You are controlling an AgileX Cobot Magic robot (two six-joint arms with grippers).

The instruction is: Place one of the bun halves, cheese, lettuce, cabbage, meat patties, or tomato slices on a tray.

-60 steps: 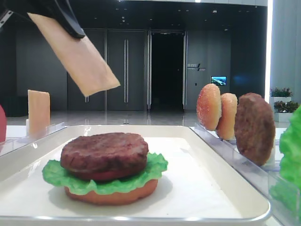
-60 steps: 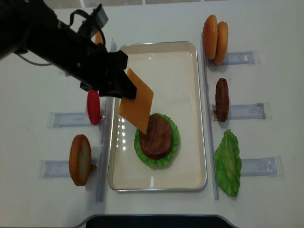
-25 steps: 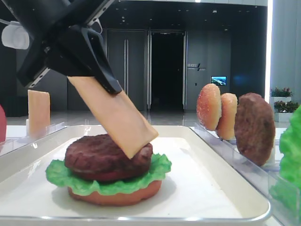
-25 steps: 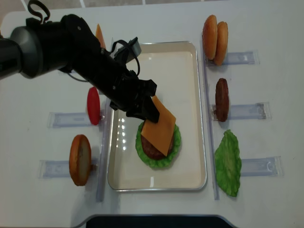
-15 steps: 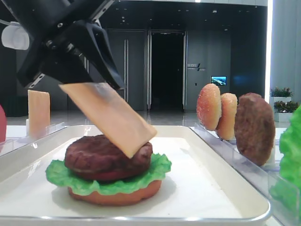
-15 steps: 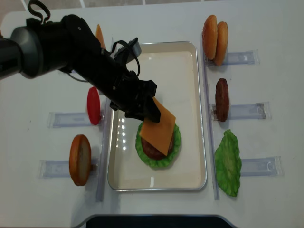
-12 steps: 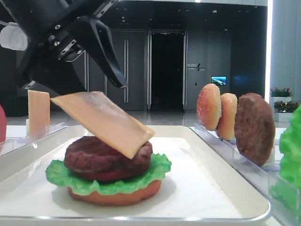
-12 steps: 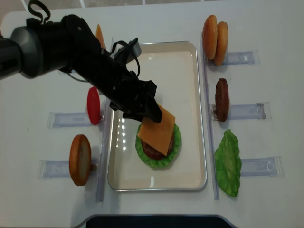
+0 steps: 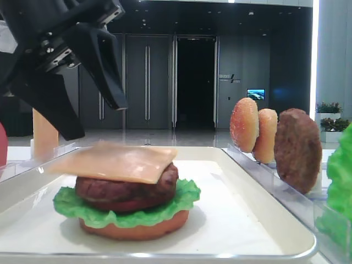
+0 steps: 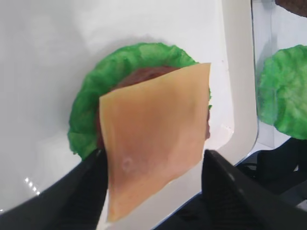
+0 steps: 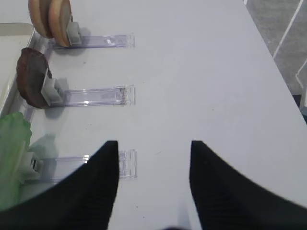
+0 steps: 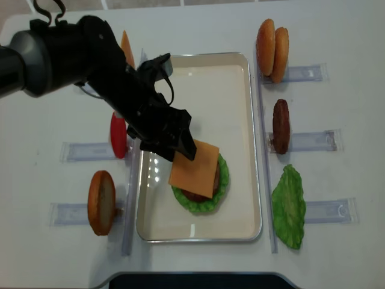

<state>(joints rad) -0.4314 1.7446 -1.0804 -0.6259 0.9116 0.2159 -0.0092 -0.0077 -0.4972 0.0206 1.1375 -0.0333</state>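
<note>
Left edge of the table: one bun half (image 12: 101,202) stands on edge in a clear rack (image 12: 77,213), and a tomato slice (image 12: 118,135) stands the same way in the next rack up. I read the upright storage as a way to give the jaws an edge to pinch.

My left gripper (image 12: 174,141) hangs just above the stack, jaws spread wide with the cheese (image 12: 194,168) between them in the wrist view but not pinched. The slice lies flat on the patty (image 9: 126,188), square to nothing in particular, its near corner overhanging toward the tray's (image 12: 242,223) left side. Lettuce (image 9: 181,195) frills out under the patty, with an orange-tan bun base (image 9: 135,226) at the bottom, all resting in the front half of the tray. Cheese is down; I judge this placement done, and the clean exit is straight up so the fingers don't drag the overhang.

A spare slice (image 9: 44,132) stands in the far-left rack.

Right of the tray: two bun halves (image 12: 272,49), a second patty (image 12: 281,126) and a loose leaf (image 12: 289,206), each racked.

Right gripper (image 11: 153,177) sits parked over bare table, jaws apart, nothing between them.
</note>
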